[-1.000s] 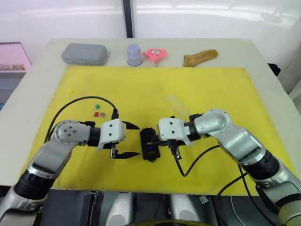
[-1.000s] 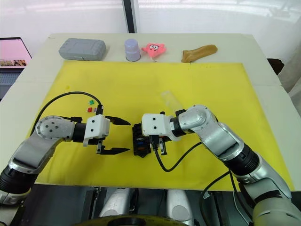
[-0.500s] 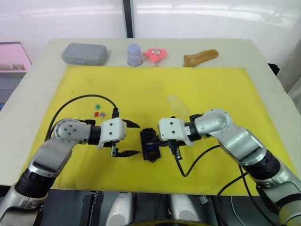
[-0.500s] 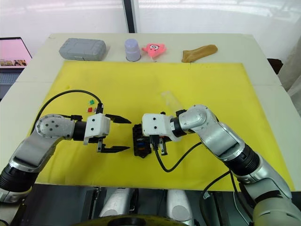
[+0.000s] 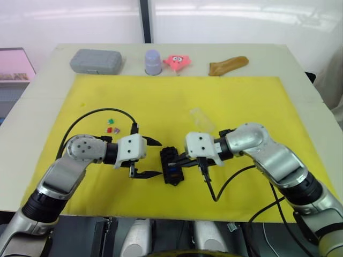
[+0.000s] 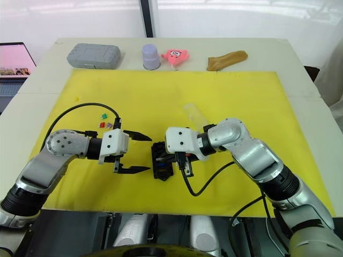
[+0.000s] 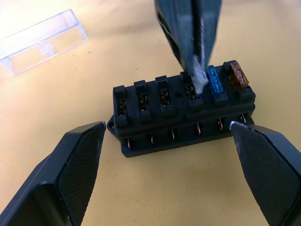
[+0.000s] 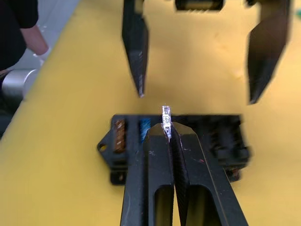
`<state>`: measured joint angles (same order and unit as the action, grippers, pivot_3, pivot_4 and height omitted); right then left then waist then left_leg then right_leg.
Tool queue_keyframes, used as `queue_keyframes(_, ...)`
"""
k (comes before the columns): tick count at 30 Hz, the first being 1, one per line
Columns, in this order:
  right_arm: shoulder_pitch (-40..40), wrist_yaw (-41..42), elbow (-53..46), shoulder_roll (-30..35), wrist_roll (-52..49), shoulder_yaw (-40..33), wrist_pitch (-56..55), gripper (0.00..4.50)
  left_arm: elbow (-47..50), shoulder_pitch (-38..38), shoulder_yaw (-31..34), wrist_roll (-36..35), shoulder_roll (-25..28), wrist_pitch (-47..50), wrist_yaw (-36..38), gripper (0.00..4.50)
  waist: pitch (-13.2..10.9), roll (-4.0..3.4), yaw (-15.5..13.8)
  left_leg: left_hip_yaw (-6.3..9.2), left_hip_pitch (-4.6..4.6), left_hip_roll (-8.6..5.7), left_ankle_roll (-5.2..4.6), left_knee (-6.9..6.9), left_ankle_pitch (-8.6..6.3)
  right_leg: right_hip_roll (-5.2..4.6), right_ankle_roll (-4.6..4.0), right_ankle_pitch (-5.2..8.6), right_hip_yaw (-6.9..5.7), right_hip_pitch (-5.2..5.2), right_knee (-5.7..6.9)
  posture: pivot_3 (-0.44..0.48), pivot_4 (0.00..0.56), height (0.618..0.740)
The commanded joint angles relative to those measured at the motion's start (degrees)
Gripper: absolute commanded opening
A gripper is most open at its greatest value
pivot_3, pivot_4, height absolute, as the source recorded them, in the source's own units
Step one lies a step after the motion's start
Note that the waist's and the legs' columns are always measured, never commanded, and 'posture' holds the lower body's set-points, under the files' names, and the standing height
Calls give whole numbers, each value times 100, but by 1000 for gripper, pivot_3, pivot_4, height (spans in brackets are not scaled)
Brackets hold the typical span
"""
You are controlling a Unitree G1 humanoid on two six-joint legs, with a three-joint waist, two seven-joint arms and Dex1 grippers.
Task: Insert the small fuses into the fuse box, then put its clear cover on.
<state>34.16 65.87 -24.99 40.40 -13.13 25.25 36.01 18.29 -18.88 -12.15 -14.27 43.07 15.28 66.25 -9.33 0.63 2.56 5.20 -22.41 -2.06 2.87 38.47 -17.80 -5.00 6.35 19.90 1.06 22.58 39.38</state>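
Observation:
The black fuse box (image 5: pixel 171 165) lies on the yellow mat (image 5: pixel 252 101) between my two grippers. An orange fuse (image 7: pixel 238 75) and a blue fuse (image 7: pixel 217 84) sit in its end slots. My right gripper (image 8: pixel 170 129) is shut on a pale grey fuse (image 8: pixel 165 117), holding it just above the slot beside the blue one. My left gripper (image 5: pixel 157 158) stands open just left of the box, one finger at each end of it. Green, red and purple loose fuses (image 5: pixel 111 126) lie to the far left. The clear cover (image 5: pixel 202 119) lies behind the box.
Along the table's far edge stand a grey case (image 5: pixel 96 60), a lavender cup (image 5: pixel 153 62), a pink toy (image 5: pixel 178 61) and a brown object (image 5: pixel 229 65). Black cables loop from both wrists over the mat. A pink screen (image 5: pixel 15 64) sits off the table's left.
My left gripper has edged slightly closer to the fuse box. My right wrist has shifted a little to the right, still over the box. The box has not moved.

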Motion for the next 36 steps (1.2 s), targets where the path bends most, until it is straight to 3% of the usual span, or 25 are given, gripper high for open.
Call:
queue_keyframes(1,129,-59,-175,-81,-133,-175,87,0,83,-44,99,-26,55,-111,30,4453,0,0,-3,1,0,1,0,1,0,1,0,0,0,0,1,0,150,740)
queue_keyframes(36,52,-108,-286,7,153,106,153,0,91,-56,83,-16,41,-100,-19,4453,0,0,-11,3,-1,0,-16,30,-9,1,0,0,-1,-9,8,0,150,740)
